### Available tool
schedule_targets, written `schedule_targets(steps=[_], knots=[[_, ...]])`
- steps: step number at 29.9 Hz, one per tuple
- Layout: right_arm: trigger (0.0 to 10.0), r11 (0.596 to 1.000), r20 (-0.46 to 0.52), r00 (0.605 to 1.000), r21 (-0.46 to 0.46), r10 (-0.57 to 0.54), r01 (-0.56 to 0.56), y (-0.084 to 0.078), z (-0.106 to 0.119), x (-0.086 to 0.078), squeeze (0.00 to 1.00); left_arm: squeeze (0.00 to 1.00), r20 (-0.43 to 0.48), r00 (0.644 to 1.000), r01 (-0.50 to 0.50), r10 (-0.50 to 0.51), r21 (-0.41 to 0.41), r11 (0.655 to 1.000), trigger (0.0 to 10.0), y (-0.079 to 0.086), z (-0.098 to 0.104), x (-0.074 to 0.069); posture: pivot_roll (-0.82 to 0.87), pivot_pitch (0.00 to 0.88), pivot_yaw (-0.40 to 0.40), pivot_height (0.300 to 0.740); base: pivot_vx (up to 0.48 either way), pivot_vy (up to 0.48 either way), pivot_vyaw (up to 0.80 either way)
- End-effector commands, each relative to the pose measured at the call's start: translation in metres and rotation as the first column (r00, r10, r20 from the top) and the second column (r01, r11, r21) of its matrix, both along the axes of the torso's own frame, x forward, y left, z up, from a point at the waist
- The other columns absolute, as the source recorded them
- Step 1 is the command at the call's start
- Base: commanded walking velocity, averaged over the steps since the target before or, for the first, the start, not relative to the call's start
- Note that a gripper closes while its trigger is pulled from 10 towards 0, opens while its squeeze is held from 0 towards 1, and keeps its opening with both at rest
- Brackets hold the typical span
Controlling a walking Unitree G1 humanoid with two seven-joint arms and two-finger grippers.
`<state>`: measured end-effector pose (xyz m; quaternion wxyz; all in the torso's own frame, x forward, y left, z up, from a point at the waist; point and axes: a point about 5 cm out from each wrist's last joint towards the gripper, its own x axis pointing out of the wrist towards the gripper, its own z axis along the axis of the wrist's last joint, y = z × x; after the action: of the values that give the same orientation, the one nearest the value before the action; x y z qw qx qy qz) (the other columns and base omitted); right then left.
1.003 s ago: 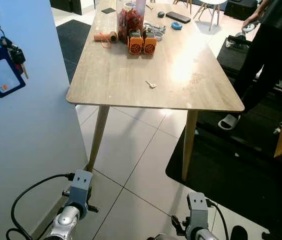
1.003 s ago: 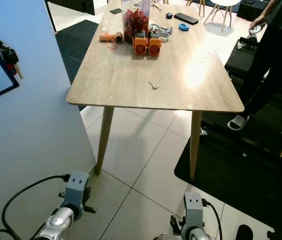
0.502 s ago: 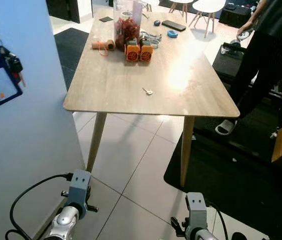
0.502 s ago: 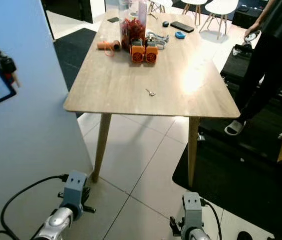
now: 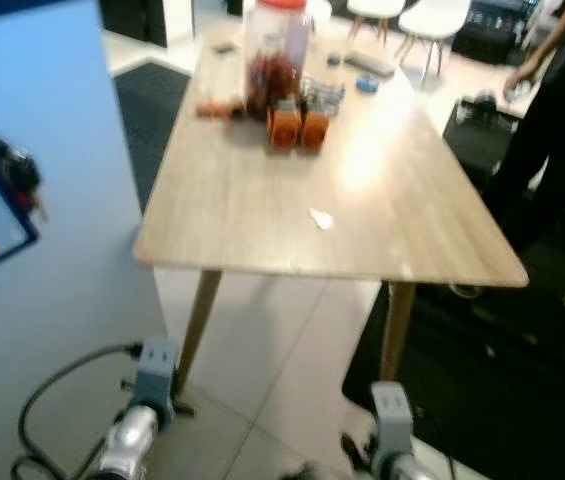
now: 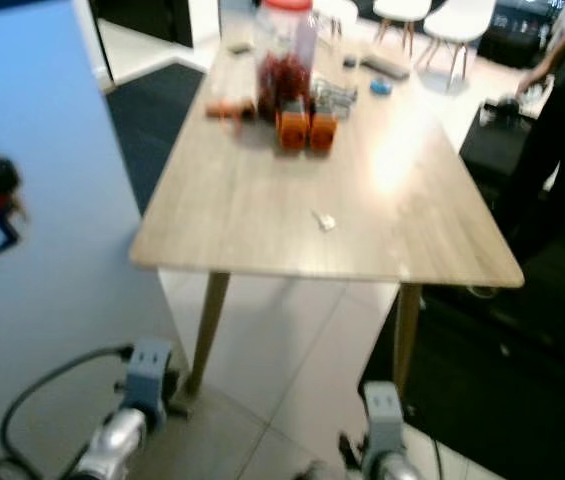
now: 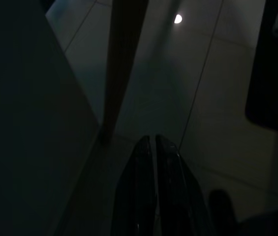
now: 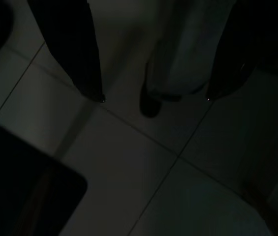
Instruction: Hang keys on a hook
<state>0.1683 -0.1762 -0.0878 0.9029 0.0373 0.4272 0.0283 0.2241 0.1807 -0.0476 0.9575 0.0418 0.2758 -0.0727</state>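
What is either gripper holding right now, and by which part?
Nothing is held. The left gripper hangs low with its fingers shut together on nothing; the right gripper hangs open over the floor. The key lies on the table.

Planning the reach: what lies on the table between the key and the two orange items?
Bare tabletop between the key and the orange items, in both eye views.
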Motion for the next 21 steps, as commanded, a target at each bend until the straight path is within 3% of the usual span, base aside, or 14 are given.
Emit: schedule_targets(steps=[1, 8, 21], knots=[[10.0, 1.000, 0.006, 1.000, 0.009, -0.006, 0.006, 0.0026, 0.0006, 0.0019, 0.00, 0.00, -0.021, 1.000, -0.012, 0.012, -0.010, 1.000, 10.0, -0.0001, -0.0040, -0.0059, 0.10, 0.019, -0.064, 0.740, 0.341, 0.000, 0.00], [10.0, 1.000, 0.003, 1.000, 0.010, -0.004, 0.004, 0.0039, 0.0002, 0.0013, 0.00, 0.00, -0.022, 1.000, -0.011, 0.011, -0.013, 1.000, 10.0, 0.0002, -0.0047, -0.0075, 0.10, 0.025, -0.065, 0.740, 0.307, 0.000, 0.00], [10.0, 1.000, -0.016, 1.000, 0.005, -0.005, 0.005, 0.0031, -0.0024, -0.0045, 0.00, 0.00, 0.000, 0.999, 0.036, -0.036, -0.008, 0.999, 10.0, -0.0020, -0.0052, -0.0125, 0.10, 0.029, -0.063, 0.740, 0.000, 0.000, 0.00]])
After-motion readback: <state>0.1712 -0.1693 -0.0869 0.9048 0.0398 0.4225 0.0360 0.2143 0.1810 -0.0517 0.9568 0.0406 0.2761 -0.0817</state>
